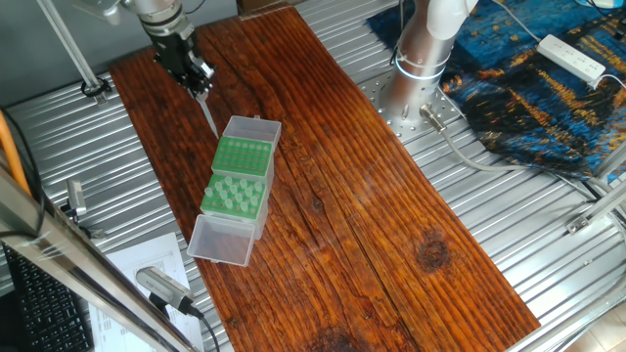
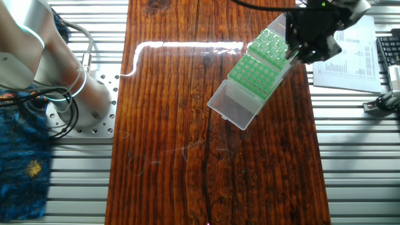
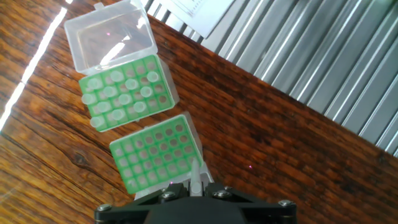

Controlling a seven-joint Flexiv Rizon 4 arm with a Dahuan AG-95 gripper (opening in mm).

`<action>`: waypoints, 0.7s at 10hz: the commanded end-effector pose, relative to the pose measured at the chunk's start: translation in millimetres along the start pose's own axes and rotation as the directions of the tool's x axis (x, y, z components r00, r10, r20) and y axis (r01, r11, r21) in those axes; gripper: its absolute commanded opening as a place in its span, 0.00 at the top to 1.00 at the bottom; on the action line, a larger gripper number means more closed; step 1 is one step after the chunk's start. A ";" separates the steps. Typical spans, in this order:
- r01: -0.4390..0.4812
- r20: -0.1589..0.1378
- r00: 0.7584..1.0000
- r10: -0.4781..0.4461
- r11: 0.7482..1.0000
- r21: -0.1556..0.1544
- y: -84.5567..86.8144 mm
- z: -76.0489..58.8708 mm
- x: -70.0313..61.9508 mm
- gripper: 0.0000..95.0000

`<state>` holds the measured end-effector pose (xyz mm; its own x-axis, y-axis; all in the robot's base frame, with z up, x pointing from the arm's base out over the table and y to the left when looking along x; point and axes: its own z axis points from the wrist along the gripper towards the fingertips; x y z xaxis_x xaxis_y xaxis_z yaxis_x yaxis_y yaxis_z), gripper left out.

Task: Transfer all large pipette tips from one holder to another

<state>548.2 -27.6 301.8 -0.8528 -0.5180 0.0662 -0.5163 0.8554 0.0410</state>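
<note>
My gripper [image 1: 199, 83] is shut on one large pipette tip [image 1: 208, 115], which hangs point-down from the fingers, well above the far left corner of the empty green rack [image 1: 243, 156]. In the hand view the held tip [image 3: 196, 172] sticks out between my fingers [image 3: 180, 190], over the edge of the empty rack [image 3: 157, 155]. Beyond it, the second green rack [image 3: 124, 93] holds several pale tips [image 3: 117, 94] upright in rows; it also shows in one fixed view [image 1: 235, 196]. Its clear lid [image 3: 111, 38] lies open beside it. The other fixed view shows my gripper [image 2: 310, 37] at the racks' far end.
The racks sit on a dark wooden board [image 1: 372, 196] laid on a ribbed metal table [image 1: 548, 235]. The arm's base [image 1: 423, 54] stands at the back, with a blue cloth [image 1: 528, 93] and power strip [image 1: 572, 57] behind. Papers [image 1: 137, 259] and a silver tool [image 1: 161, 286] lie left.
</note>
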 end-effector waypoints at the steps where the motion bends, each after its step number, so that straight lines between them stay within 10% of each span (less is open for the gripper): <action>1: 0.005 0.003 1.000 -0.005 1.000 0.005 -0.9 3.6 2.3 1.00; 7: 0.010 0.023 1.000 -0.010 1.000 0.012 -0.1 8.5 6.8 1.00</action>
<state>540.4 -31.9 292.8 -0.8486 -0.5274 0.0415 -0.5267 0.8496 0.0286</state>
